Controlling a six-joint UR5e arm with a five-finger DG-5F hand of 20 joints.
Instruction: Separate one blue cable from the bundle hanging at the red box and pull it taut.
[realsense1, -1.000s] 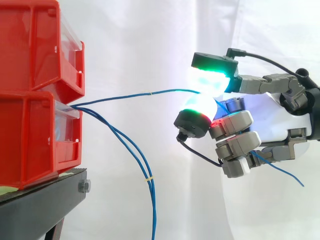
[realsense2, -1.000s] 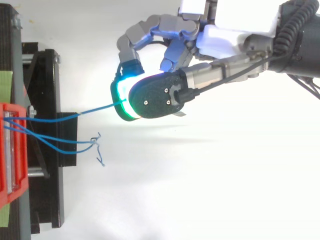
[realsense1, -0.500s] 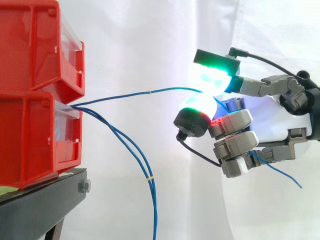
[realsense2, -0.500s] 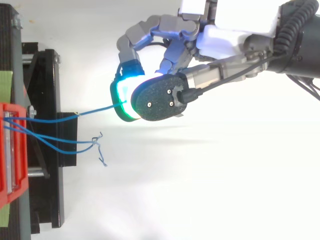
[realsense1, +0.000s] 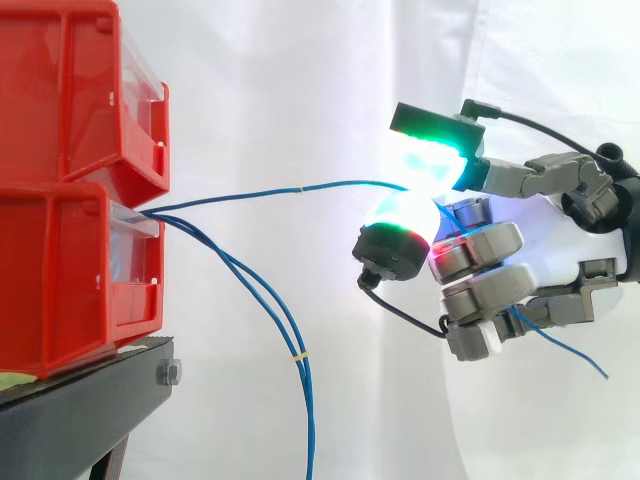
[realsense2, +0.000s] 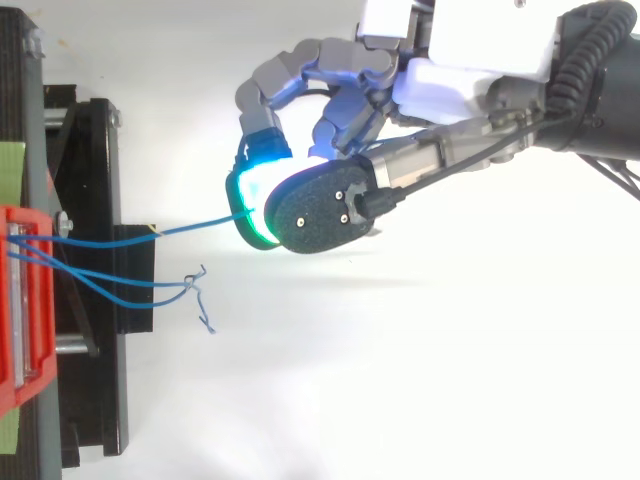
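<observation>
Between two glowing pads (realsense1: 432, 160) of the hand (realsense1: 545, 238), well to the right of the bins, one blue cable (realsense1: 300, 187) was pinched. An upper pad and a lower one were closed on it, and the other fingers were curled beneath, with the cable's free tail (realsense1: 570, 350) trailing out behind them. That strand ran from the mouth of the lower red bin (realsense1: 60, 280) up to the pinch in a shallow bow, so it looked separated but not quite taut. The other two blue cables (realsense1: 268, 305) drooped from the same opening, bound together by a small yellow tie (realsense1: 297, 356), well apart from the hand. The main risk, as I judged it, was slip: the strand was thin and the pads were thick and rounded, so a further pull away from the bin could let it slide out of the pinch and fall. Pulling too hard carried the opposite hazard, since the cable's anchor inside the bin was hidden. It might tear loose, or drag the lower red bin forward on the black stand (realsense1: 80, 410) with the upper red bin (realsense1: 60, 90) stacked on it. All three strands left the bin at one point, and whether they crossed there was too small to tell; a tangle could tug the hanging pair along.
</observation>
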